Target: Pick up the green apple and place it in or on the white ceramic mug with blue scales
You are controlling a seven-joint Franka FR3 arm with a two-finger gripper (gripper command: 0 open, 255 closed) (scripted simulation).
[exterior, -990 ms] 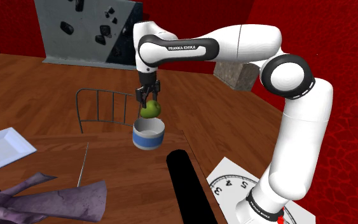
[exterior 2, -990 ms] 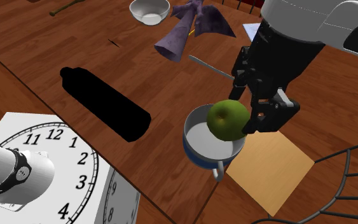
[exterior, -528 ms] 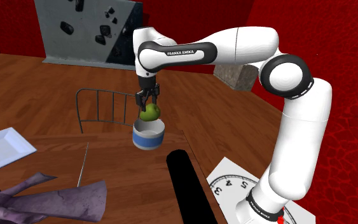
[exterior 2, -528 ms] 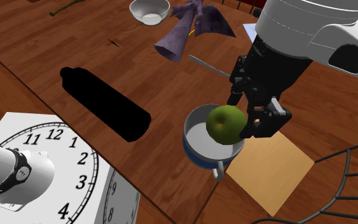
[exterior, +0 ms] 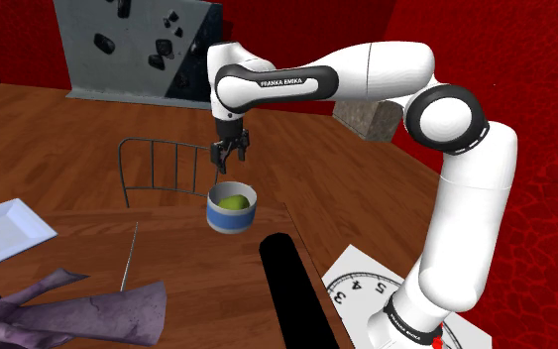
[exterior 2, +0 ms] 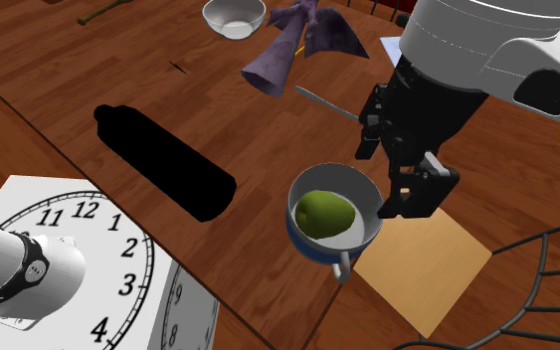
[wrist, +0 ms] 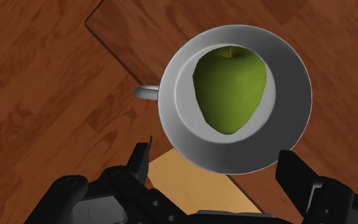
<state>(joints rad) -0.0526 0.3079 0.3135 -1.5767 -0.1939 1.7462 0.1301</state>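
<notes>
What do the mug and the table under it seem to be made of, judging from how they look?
Mug: smooth and plain white inside, with a blue band outside and no grain. It is probably glazed ceramic, though the look leaves it open.
Table: brown, with flowing grain streaks and a faint sheen. It looks like varnished wood.

You see the green apple [wrist: 229, 88] lying inside the upright white mug [exterior: 232, 218] with a blue band, near the wooden table [exterior 2: 218, 109] edge.

The apple [wrist: 229, 86] is showing smooth, matt skin; the mug [wrist: 292, 121] is looking smooth and plain; the table [wrist: 37, 95] is showing grained, faintly glossy wood.
</notes>
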